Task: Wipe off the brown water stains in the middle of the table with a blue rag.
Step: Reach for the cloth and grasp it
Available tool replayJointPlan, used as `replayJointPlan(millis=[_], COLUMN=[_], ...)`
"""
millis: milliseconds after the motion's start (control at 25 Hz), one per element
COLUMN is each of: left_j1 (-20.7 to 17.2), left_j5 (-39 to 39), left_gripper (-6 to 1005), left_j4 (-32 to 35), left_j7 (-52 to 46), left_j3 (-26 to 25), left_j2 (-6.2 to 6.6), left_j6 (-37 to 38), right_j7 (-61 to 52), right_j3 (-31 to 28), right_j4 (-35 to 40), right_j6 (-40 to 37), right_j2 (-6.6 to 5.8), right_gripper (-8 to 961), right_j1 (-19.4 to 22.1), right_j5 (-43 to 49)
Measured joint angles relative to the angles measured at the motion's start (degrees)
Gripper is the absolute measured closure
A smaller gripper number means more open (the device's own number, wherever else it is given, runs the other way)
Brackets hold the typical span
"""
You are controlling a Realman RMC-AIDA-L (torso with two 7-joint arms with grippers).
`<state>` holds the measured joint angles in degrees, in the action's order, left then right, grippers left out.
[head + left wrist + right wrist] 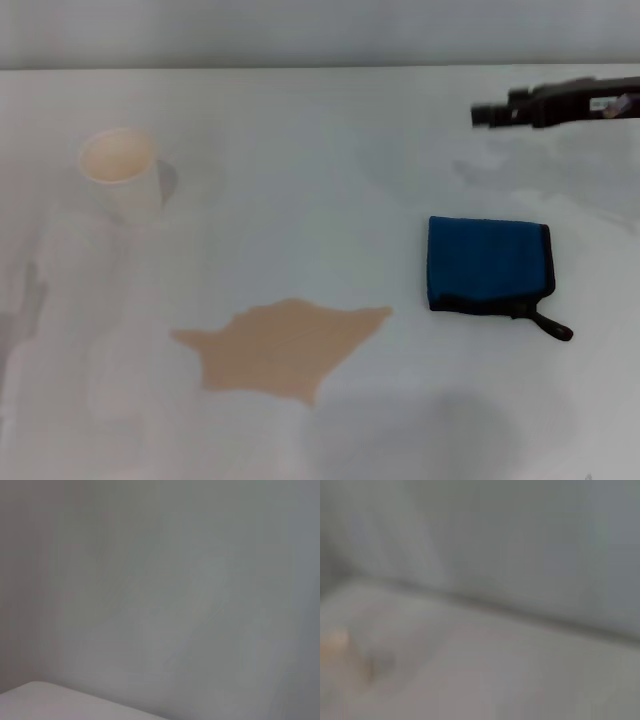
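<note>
The blue rag [488, 264] lies folded flat on the right side of the white table [320, 170], its black loop tab pointing toward the near right. The brown water stains [285, 347] form one tan puddle with pointed edges at the near middle, left of the rag and apart from it. My right gripper [486, 114] reaches in from the far right edge, hanging above the table beyond the rag and touching nothing. The left gripper is out of view. Both wrist views show only blurred pale surfaces.
A white paper cup [122, 174] with a beige inside stands upright at the far left, beyond the puddle. The table's far edge [300, 67] meets a grey wall. A corner of the table [45, 700] shows in the left wrist view.
</note>
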<state>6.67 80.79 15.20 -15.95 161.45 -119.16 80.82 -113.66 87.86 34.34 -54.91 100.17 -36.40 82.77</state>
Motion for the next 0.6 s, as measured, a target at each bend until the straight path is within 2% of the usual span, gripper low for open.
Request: replayJointPlan(millis=[160, 360, 480, 560, 600], left_j1=[0.64, 1.2, 1.36, 1.45, 1.47], left_j5=[0.25, 0.45, 0.45, 0.46, 0.46], left_gripper=[119, 120, 120, 120, 120], left_j4=[-0.19, -0.53, -0.59, -0.63, -0.63], left_j7=[-0.03, -0.04, -0.04, -0.04, -0.04], left_j3=[0.0, 0.0, 0.0, 0.0, 0.0], left_j2=[0.1, 0.16, 0.16, 0.17, 0.17], left_j6=[0.09, 0.12, 0.13, 0.13, 0.14], right_j7=[-12.38, -17.82, -20.12, -21.11, -21.47], right_j3=[-0.95, -3.26, -4.59, -5.86, -6.9], right_j4=[0.78, 4.92, 8.48, 11.22, 12.95], right_j6=[-6.22, -16.05, -21.76, -24.77, -26.44], right_j2=[-0.53, 0.44, 2.35, 4.45, 5.91], right_gripper=[133, 134, 135, 136, 136], right_j1=[-5.85, -10.78, -13.14, -14.23, -14.75], right_j5=[16.29, 29.3, 37.81, 44.23, 48.08])
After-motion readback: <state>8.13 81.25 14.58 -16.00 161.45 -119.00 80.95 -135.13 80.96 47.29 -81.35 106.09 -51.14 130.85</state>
